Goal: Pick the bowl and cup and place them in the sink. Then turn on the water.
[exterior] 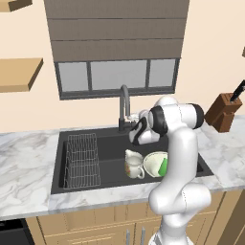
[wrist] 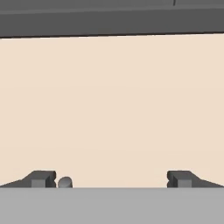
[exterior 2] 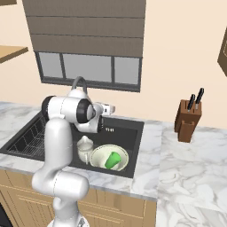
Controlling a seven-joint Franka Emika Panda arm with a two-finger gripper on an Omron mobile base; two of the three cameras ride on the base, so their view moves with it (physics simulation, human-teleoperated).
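Observation:
The pale cream-green bowl (exterior: 152,161) (exterior 2: 99,156) sits in the right half of the black sink (exterior: 111,143) (exterior 2: 129,129). The small green cup (exterior: 164,167) (exterior 2: 113,160) lies tilted inside the bowl. The dark gooseneck faucet (exterior: 124,106) (exterior 2: 80,82) rises behind the basin. My gripper (exterior: 137,117) (exterior 2: 109,108) (wrist: 111,179) hovers above the sink's back edge, just right of the faucet, and faces the cream wall. Its fingers stand wide apart and hold nothing. In the hand view a small grey knob (wrist: 64,182) shows beside the left fingertip (wrist: 43,179). No water runs.
A cream handled jug (exterior: 133,165) (exterior 2: 84,148) stands in the sink just left of the bowl. A wire rack (exterior: 82,160) (exterior 2: 25,137) fills the basin's left part. A brown knife block (exterior: 222,111) (exterior 2: 186,120) stands on the marble counter to the right.

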